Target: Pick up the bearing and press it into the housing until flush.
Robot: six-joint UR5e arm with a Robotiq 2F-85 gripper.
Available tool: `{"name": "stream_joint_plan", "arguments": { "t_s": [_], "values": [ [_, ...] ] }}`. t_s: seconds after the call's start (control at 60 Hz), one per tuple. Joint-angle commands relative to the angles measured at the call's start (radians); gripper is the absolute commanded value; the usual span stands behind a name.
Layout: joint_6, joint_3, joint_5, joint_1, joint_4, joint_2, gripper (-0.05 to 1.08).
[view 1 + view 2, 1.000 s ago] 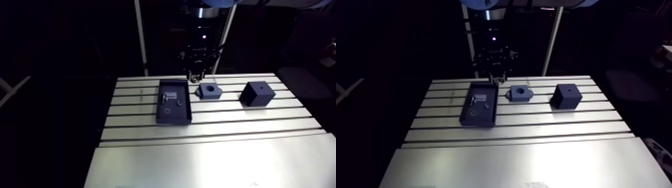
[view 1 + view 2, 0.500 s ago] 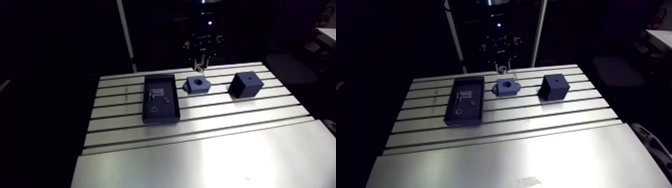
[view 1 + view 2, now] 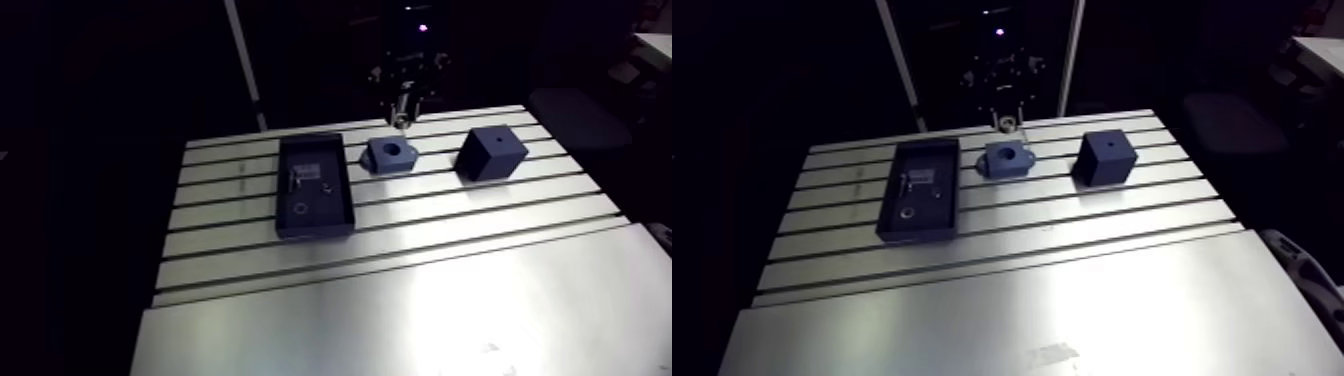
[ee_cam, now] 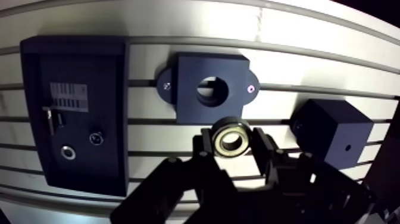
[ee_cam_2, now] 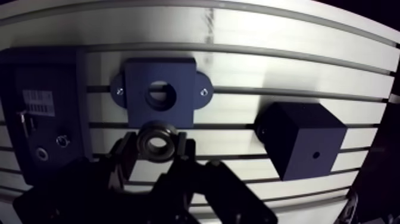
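Jaws pinch the bearing point(image 4: 231, 140) by its outer ring, one finger point(image 4: 205, 146) on each side. Its open centre faces down toward the tabletop point(image 4: 297, 65). From where I stand, the pick-up looks done and the carry to the housing point(image 4: 190, 71) is the step in hand.

In the wrist view the bearing hangs just short of the housing, whose round bore point(image 4: 212, 91) lies a little ahead of the fingertips and slightly to one side. The arm view agrees: the jaws hover in the air at the far edge of the housing, not touching it. The bore looks empty and dark, with a small screw at each ear of the block.

Beside the housing sits a shallow dark tray point(image 4: 74, 44) holding a few small parts. On the housing's other side stands a dark cube point(image 4: 336, 134) with a small hole in one face. Neither looks to be in the way.

I'd say the next move calls for a short shift to bring the ring directly over the bore. A straight descent should follow, with the bearing kept level. If it goes in cocked it will likely bind on the bore's edge, so the centring matters more than the force. Only once the ring has started squarely should the arm press until the bearing's top face sits even with the housing's.
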Motion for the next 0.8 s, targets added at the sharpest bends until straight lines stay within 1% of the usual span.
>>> {"name": "stream_joint_plan", "arguments": {
  "t_s": [0.017, 0.417, 0.55, 0.567, 0.65, 0.8],
  "values": [
    [0.001, -0.023, 0.0, -0.004, -0.004, 0.036, 0.56],
    [0.007, -0.007, 0.002, 0.0, -0.023, 0.046, 0.56],
    [0.009, -0.005, 0.002, 0.0, -0.031, 0.066, 0.56],
    [0.008, -0.003, 0.004, 0.002, -0.045, 0.071, 0.56],
    [0.009, -0.002, 0.006, 0.002, -0.053, 0.073, 0.56],
    [0.012, -0.002, 0.003, 0.001, -0.06, 0.08, 0.56]
  ]
}}
